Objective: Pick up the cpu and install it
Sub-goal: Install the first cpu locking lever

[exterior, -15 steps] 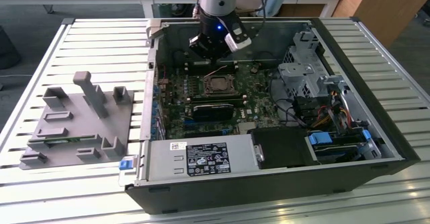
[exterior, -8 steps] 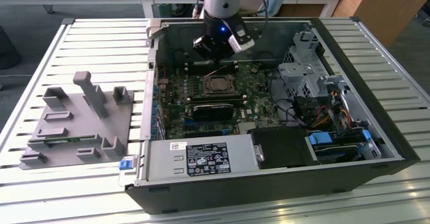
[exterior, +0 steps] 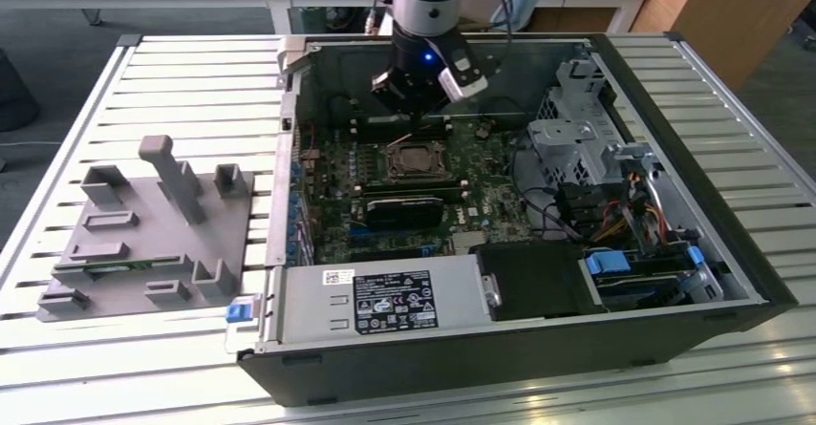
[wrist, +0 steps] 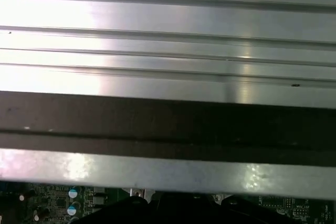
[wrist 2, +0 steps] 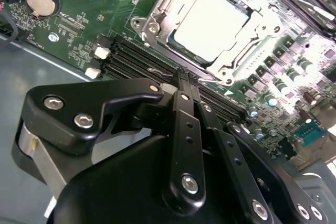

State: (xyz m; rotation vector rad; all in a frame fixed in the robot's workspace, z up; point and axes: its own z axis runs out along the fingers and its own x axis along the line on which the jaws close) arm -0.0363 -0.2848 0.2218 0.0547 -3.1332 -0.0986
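Inside the open computer case (exterior: 663, 91), the cpu (wrist 2: 210, 24) sits in its socket (wrist 2: 157, 9) — the gripper (wrist 2: 185, 80) hovers near it, fingers narrowed together, holding nothing.

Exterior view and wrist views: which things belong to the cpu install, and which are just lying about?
Job:
cpu, lying in the socket
gripper, beside the socket
motherboard

Lying about:
grey fixture
power supply
drive cage
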